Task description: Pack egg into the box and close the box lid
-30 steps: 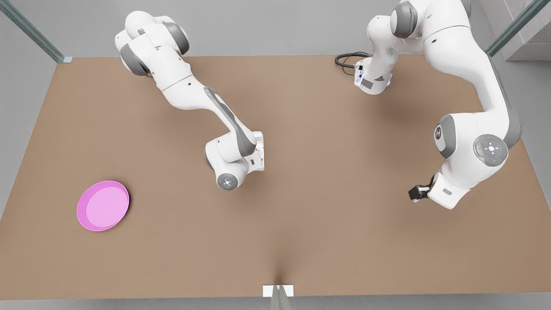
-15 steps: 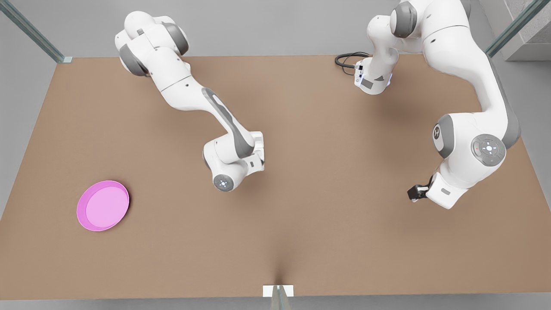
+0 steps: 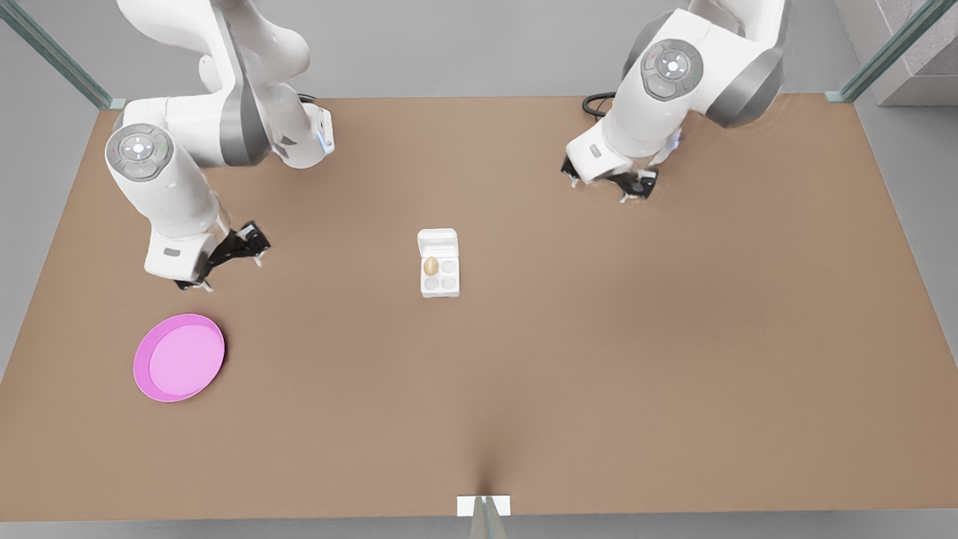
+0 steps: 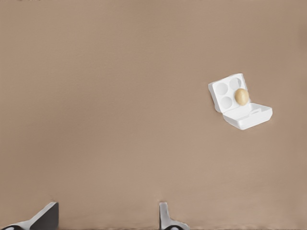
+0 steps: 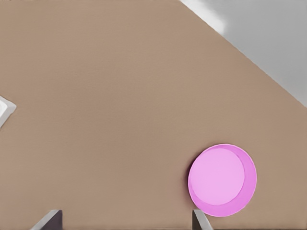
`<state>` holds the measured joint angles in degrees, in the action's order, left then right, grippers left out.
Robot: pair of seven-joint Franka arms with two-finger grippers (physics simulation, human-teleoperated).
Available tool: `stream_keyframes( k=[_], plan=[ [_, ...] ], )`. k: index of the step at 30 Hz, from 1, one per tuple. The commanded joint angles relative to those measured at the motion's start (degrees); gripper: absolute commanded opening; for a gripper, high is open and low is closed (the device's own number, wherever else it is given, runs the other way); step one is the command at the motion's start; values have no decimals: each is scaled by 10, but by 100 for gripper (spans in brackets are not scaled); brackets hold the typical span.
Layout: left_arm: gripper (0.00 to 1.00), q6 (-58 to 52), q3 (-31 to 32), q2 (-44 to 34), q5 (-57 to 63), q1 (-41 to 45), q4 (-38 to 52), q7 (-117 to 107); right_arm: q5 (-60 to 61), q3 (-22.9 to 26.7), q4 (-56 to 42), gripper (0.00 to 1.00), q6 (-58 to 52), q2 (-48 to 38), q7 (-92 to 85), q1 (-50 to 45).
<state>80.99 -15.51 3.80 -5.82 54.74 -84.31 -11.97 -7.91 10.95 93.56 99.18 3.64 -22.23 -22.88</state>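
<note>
**Change of state.** One arm has withdrawn from the middle of the table [image 3: 599, 374] to the front view's left, and the other has moved back toward the far edge. The box [image 3: 439, 294], which one arm covered half a second ago, is now exposed.

**Right gripper** [image 3: 228, 262], at the front view's left. Its fingers are spread wide and hold nothing. The right wrist view shows the gripper [image 5: 123, 220] the same way, with bare table between the two fingertips. The pink plate [image 3: 179, 358] lies near this gripper, on the side facing the table's near edge. The plate [image 5: 222, 179] is apart from the fingers and is not part of the task.

**Box.** It stands well apart from both grippers, between them.
- The egg [image 3: 431, 265] sits in one of the four cups, in the row next to the hinge.
- The other three cups are empty.
- The box lid [image 3: 438, 241] is swung back and open, on the side of the box nearer the arms' bases.

**Left gripper** [image 3: 599, 187], at the front view's right. Its fingers are spread and empty. From its wrist camera this gripper [image 4: 105, 218] looks across bare table to the box [image 4: 211, 93], which is far ahead and off to one side. The egg [image 4: 242, 96] shows in its cup, and the box lid [image 4: 249, 116] lies open in front of it.

**Meaning for the task.** Packing appears complete. The lid closure remains to be done. Either arm would have to travel back to the box, reach under or behind the free edge of the lid, and fold it over the cups.
</note>
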Motion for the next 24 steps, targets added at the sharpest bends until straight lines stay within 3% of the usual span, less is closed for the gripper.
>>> stream_keyframes(
  k=[1, 3, 4, 6, 9, 11, 12, 17, 19, 24],
  plan=[
    [100, 0, 0, 3, -21, 91, 0, -4, 0, 0, -4, 100, 0, 1, 0, -14],
    [100, 4, 0, 22, -52, 193, 0, -94, 0, 7, -8, 100, -1, 6, -4, -12],
    [100, 31, 0, 64, -65, 264, 4, -243, 0, 7, -8, 100, -1, 6, -4, -12],
    [100, 70, 3, 154, -111, 303, 25, -428, 1, 7, -8, 100, 0, 9, -9, -3],
    [96, 89, 3, 216, -112, 316, 31, -571, 4, 7, -16, 100, -14, 36, -29, 10],
    [33, 91, 2, 227, -117, 310, 32, -604, 5, 7, -22, 100, -27, 40, -24, 21],
    [21, 93, 2, 234, -127, 295, 31, -615, -33, 7, -43, 100, -53, 44, 50, 26],
    [21, 232, 1, 301, -157, 258, 32, -631, -32, 6, -88, 100, -132, 43, 49, 38],
    [21, 257, 1, 365, -155, 235, 82, -603, -31, 6, -88, 100, -133, 44, 49, 39],
    [21, 261, 0, 376, -152, 201, 81, -546, -31, 6, -88, 100, -133, 44, 49, 41]
  ],
)
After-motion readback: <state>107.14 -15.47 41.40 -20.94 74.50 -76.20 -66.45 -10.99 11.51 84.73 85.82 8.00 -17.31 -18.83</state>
